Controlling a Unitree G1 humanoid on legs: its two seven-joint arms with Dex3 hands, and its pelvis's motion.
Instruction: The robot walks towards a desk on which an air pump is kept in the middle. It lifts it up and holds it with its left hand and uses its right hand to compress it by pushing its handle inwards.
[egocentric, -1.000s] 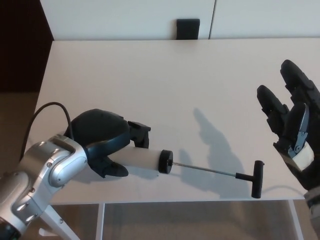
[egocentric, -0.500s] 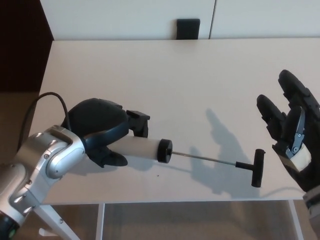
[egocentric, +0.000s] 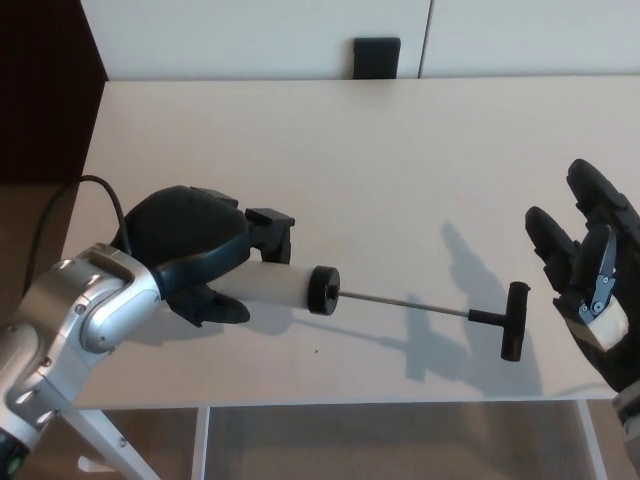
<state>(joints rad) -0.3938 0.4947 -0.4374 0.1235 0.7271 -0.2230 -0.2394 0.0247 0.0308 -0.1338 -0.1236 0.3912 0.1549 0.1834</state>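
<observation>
Air pump (egocentric: 290, 288) gripped at barrel by left hand (egocentric: 190, 250) over bench (egocentric: 400, 150), rod extended; right hand (egocentric: 590, 270), fingers spread empty, beside handle (egocentric: 513, 320), must push it inward next.

Pale beige desk (egocentric: 400, 150) on white legs, white wall panels (egocentric: 250, 35) behind, brownish floor (egocentric: 30, 220).

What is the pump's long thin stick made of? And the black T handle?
The rod looks like bare metal: thin, straight, grey, slightly shiny. The handle looks like matte black plastic, dull with no gleam, though rubber is possible.
</observation>
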